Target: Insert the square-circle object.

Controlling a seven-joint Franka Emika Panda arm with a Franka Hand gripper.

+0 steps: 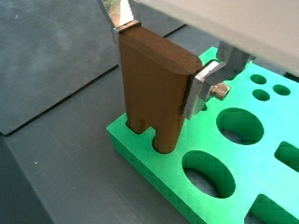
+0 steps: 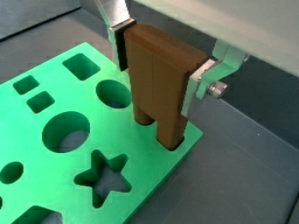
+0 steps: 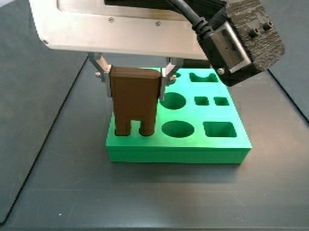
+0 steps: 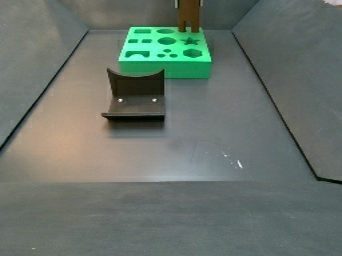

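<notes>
The square-circle object (image 1: 152,79) is a tall brown block with two peg legs, and it stands upright in my gripper (image 1: 162,59). The silver fingers (image 2: 201,86) are shut on the narrow sides of its upper body, as both wrist views show. Its leg tips meet the top of the green board (image 2: 35,131) at one corner. The legs hide whatever holes lie under them. In a side view the object (image 3: 133,104) stands over the board's (image 3: 182,152) near left corner, under the gripper (image 3: 134,74). In a side view the object (image 4: 191,12) rises from the board (image 4: 167,62) at the far end.
The board has round holes (image 2: 68,131), square holes (image 2: 79,65) and a star hole (image 2: 103,175). The dark fixture (image 4: 134,95) stands on the grey floor in front of the board. Low walls (image 4: 40,90) border the floor.
</notes>
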